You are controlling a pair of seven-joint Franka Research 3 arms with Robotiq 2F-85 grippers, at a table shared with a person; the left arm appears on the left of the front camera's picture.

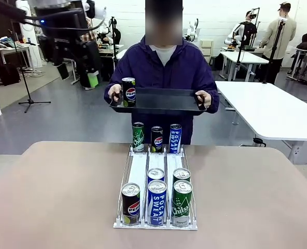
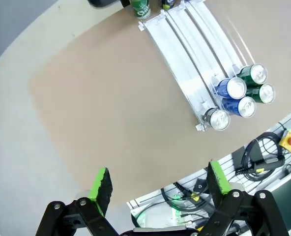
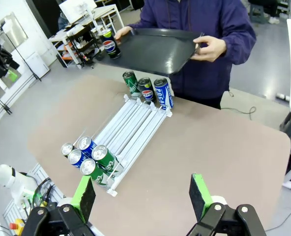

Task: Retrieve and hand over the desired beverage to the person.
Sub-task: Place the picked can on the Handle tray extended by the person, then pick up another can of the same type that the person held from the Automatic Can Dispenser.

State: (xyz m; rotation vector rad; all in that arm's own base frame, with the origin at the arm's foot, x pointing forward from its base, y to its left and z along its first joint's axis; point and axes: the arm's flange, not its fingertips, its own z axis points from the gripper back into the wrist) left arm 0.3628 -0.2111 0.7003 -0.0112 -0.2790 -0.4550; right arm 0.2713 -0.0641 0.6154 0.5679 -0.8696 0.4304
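The person (image 1: 164, 65) stands at the far side of the table in a dark navy-purple jacket, holding a black tray (image 1: 166, 101) with both hands. A Pepsi can (image 1: 128, 92) stands upright on the tray's left end, also seen in the right wrist view (image 3: 108, 45). On the table a white can rack (image 1: 139, 174) holds Pepsi (image 1: 130, 203), Pocari Sweat (image 1: 156, 201) and green Chilsung cans (image 1: 181, 202) at its near end. Three more cans (image 1: 156, 138) stand at its far end. My left gripper (image 1: 93, 78) hangs high at the far left, open and empty (image 2: 159, 182). My right gripper (image 3: 142, 191) is open and empty above the table's near side.
The tan table (image 1: 247, 197) has bare room on both sides of the rack. White tables (image 1: 270, 106) stand at the back right and a tripod (image 1: 28, 93) at the back left. Below the table's edge sits a box with a red button (image 2: 289, 141) and cables.
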